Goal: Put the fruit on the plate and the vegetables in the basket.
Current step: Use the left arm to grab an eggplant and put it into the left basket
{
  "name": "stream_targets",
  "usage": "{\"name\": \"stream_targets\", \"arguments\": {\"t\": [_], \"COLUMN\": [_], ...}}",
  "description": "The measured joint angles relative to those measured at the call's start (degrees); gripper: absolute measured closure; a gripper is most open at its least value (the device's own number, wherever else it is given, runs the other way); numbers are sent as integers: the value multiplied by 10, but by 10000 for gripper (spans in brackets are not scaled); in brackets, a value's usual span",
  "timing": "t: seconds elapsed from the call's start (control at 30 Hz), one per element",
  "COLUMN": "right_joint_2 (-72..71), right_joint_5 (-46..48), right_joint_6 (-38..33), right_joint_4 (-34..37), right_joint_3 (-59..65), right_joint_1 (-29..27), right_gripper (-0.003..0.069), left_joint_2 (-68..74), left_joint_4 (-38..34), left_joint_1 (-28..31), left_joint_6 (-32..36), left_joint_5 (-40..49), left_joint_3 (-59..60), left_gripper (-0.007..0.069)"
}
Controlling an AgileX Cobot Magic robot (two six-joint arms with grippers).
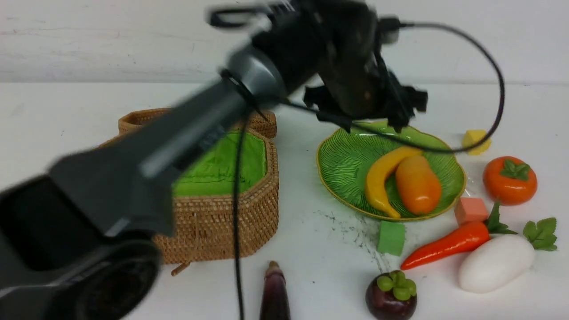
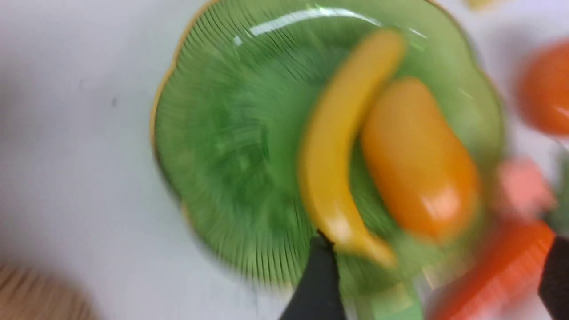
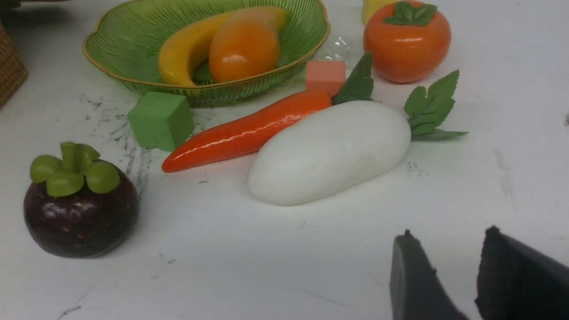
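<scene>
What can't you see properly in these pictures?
- Basket: front view, the left arm covers much of it.
- Eggplant: front view, cut off by the bottom edge.
- Carrot: left wrist view, smeared by blur.
- Right gripper: right wrist view, only its fingertips show at the bottom edge.

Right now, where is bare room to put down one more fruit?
On the plate, the left half beside the banana is bare. The table strip between basket and plate is also free. Crowded: right of the plate, where cubes, carrot and radish lie close.
</scene>
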Motion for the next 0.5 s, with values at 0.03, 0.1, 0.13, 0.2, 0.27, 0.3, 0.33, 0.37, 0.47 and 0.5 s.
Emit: {"name": "stream_targets", "arguments": {"t": [0.03, 0.1, 0.13, 0.2, 0.27, 0.3, 0.33, 0.37, 0.47, 0.5], "right_joint_2": [0, 0, 0, 0, 0, 0, 0, 0, 0, 0], "right_joint_5": [0, 0, 0, 0, 0, 0, 0, 0, 0, 0], "right_joint_6": [0, 0, 0, 0, 0, 0, 0, 0, 0, 0], "right_joint_4": [0, 0, 0, 0, 0, 0, 0, 0, 0, 0], "right_joint_3": [0, 0, 0, 0, 0, 0, 0, 0, 0, 0], "right_joint_1": [0, 0, 0, 0, 0, 0, 0, 0, 0, 0], "right_gripper": [416, 416, 416, 416, 416, 416, 416, 416, 416, 416], "left_joint_2": [-24, -71, -100, -164, -206, -257, -295, -317, -414, -436], "left_joint_4": [-10, -15, -17, -18, -17, -13, -8, -6, 1, 2], "left_joint_1": [5, 11, 14, 16, 16, 16, 16, 16, 16, 16], "left_joint_6": [16, 41, 52, 73, 85, 95, 99, 100, 90, 78], "left_joint_5": [22, 39, 44, 39, 17, -20, -56, -68, -141, -150], "left_joint_3": [10, 50, 83, 165, 220, 284, 328, 354, 471, 506], "left_gripper": [57, 76, 83, 89, 90, 92, 92, 92, 93, 93]}}
